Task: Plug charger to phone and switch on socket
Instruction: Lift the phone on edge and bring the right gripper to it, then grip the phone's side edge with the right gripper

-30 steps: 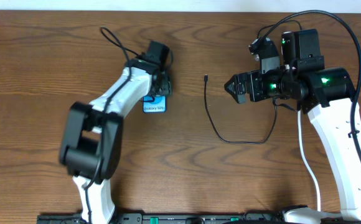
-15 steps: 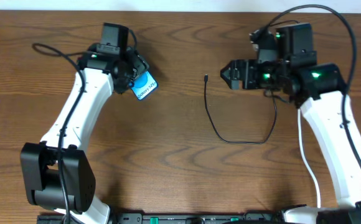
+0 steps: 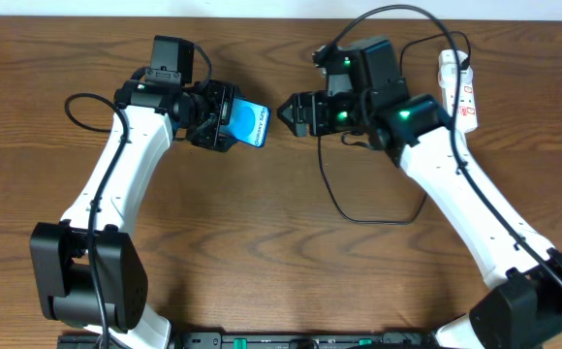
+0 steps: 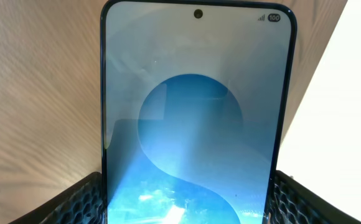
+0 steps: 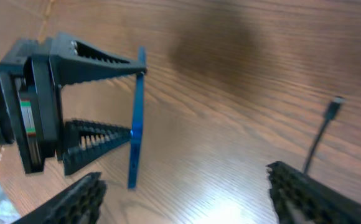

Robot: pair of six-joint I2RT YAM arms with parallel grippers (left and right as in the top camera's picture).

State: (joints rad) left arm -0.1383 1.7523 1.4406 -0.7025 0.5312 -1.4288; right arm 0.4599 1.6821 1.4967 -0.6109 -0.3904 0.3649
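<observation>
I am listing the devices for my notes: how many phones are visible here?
1. The phone is clamped in the left gripper near the table's far middle, facing the right gripper. Another could lie hidden.

Left wrist view, and there it was: the phone (image 4: 196, 124) filled the frame, and in the top right corner of its screen a small dark battery badge (image 4: 274, 17) read "100", with tiny signal bars (image 4: 261, 18) just beside it. From overhead, the phone's blue screen gave up the lettering "Galaxy S25+". The red marks along the white socket (image 3: 458, 82) at the far edge of the tabletop (image 3: 281, 262) were too small to read.
</observation>
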